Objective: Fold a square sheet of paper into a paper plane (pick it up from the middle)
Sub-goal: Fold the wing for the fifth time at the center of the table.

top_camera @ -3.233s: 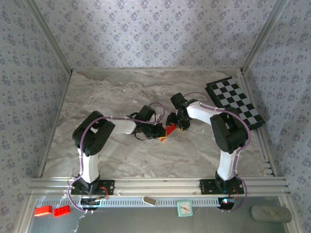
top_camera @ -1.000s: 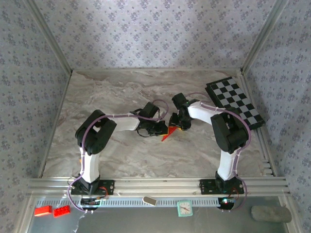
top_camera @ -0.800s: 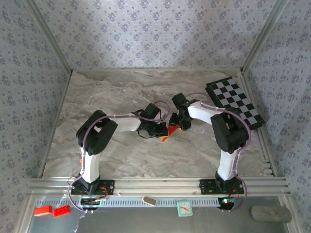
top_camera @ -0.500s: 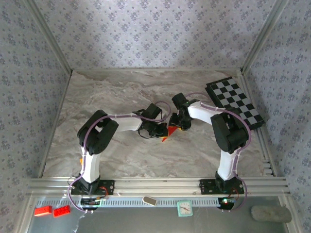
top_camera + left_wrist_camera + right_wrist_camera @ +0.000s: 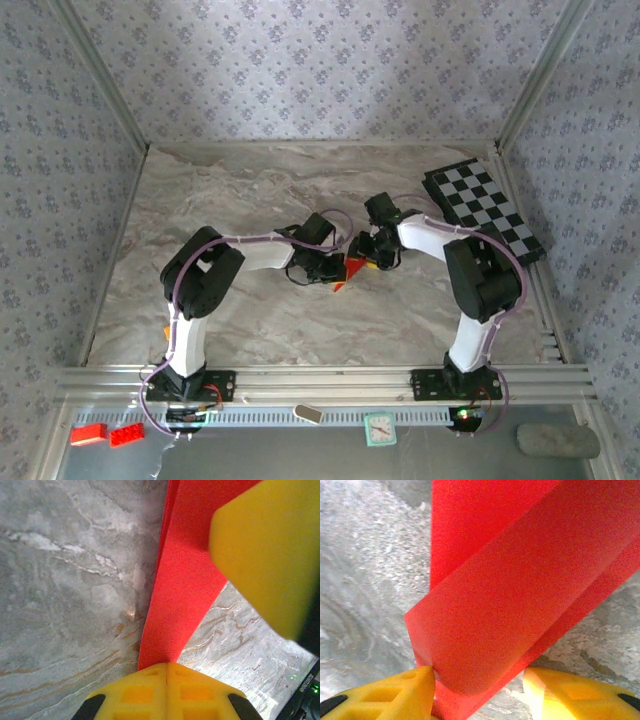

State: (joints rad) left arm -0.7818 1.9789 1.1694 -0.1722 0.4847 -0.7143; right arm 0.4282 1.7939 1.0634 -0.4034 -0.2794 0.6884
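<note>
The square sheet of paper point(image 5: 349, 270) is a folded bright red wedge near the middle of the marble table point(image 5: 220, 200). My left gripper point(image 5: 335, 268) comes from the left and is shut on its narrow end; in the left wrist view the red paper point(image 5: 185, 570) runs up from the closed yellow jaws of the left gripper point(image 5: 167, 666). My right gripper point(image 5: 366, 258) meets it from the right. In the right wrist view a folded flap of the paper point(image 5: 520, 595) lies between the parted fingers of the right gripper point(image 5: 477, 676), brushing the left finger point(image 5: 395, 692), apart from the right one.
A black-and-white checkered board point(image 5: 485, 210) lies at the back right corner. Patterned walls close the table on three sides. In front of the rail sit red toy bricks point(image 5: 105, 434), a small clock point(image 5: 379, 430) and a grey roll point(image 5: 556, 440).
The left jaws have closed fully on the paper. The right arm's wrist has shifted slightly right and its jaws are now opening. The paper stays in place.
</note>
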